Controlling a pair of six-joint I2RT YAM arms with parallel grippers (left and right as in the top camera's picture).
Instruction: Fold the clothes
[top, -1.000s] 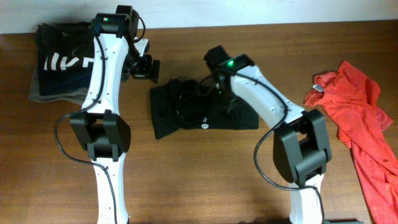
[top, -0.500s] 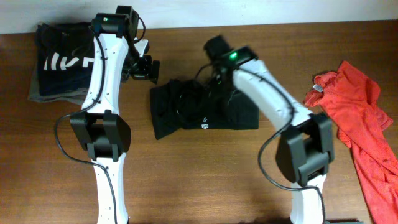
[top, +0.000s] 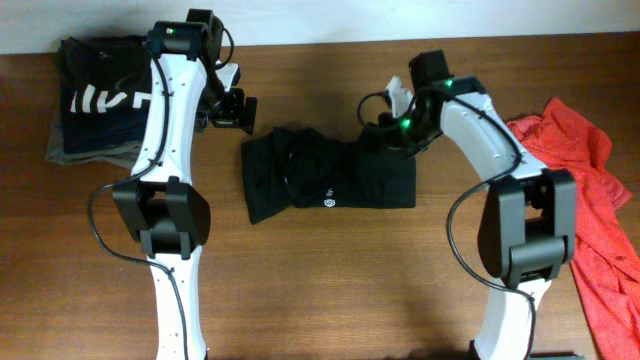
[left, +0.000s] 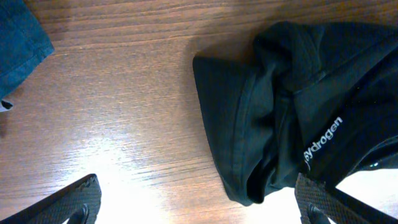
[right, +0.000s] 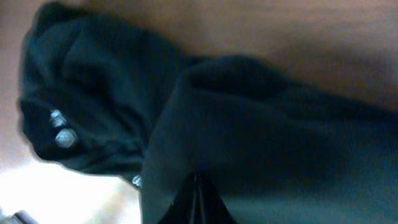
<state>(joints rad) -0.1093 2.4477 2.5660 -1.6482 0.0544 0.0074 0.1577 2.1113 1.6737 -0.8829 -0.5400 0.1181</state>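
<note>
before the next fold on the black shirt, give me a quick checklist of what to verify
1. Left gripper open and off the cloth: ok, fingers spread wide, next to the black shirt by its upper left corner.
2. Right gripper holding cloth: cannot tell; jaws look shut close over the shirt.
3. Black shirt lying flat: not ok, its left half is bunched.
4. Red shirt out of the way: ok, apart at far right.
5. Folded pile out of the way: ok, far left.
</note>
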